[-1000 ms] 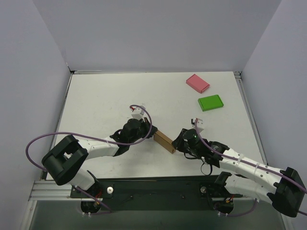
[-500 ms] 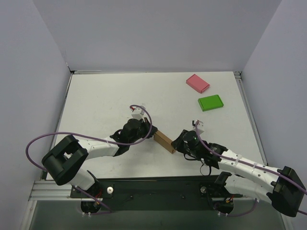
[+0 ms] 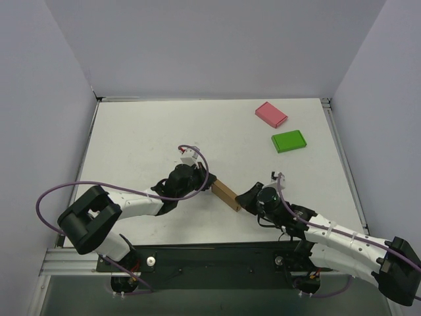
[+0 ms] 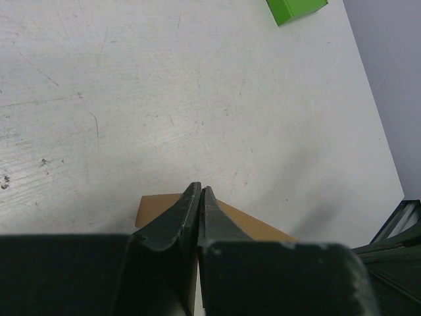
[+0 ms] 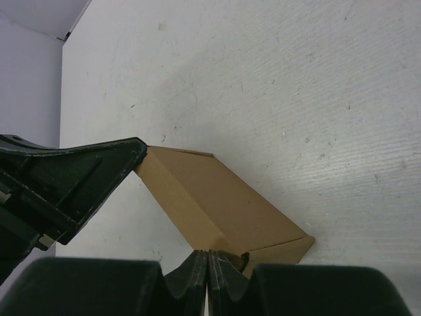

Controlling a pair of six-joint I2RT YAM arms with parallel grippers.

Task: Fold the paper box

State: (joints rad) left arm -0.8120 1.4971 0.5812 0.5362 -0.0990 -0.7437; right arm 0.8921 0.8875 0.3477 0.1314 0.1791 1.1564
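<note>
Right wrist: paper box (image 5: 223,191) plain brown, wedge-like, seemingly closed.

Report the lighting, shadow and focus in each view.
Top external: even, diffuse light, all sharp, faint shadows under the arms. Left wrist: table scratches crisp, left pincer dark and soft. Right wrist: paper box well lit, soft shadow beside it, right pincer dark.
</note>
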